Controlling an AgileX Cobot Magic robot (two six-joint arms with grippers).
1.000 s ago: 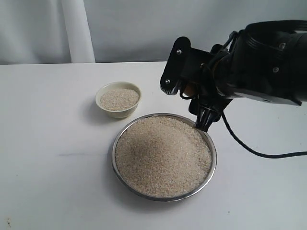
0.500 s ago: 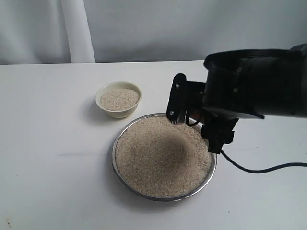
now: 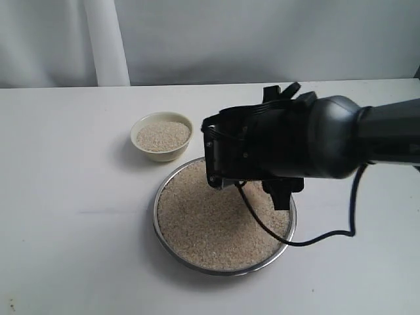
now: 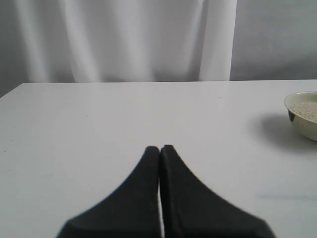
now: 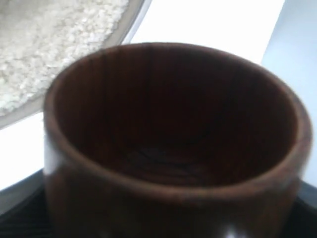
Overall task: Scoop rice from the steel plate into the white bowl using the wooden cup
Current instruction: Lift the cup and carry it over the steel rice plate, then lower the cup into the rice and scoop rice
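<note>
No legible text or markings

In the right wrist view the cup point(image 5: 168, 124) is blurred and so close that its base runs off the edge. Only 1 slice of the plate point(image 5: 126, 25) and rice point(image 5: 49, 44) shows behind it. In the exterior view my right arm point(image 3: 308, 141) hides the cup entirely, plus the plate's far right side. The bowl point(image 4: 303, 128) is cut by the left wrist view's edge.
</note>
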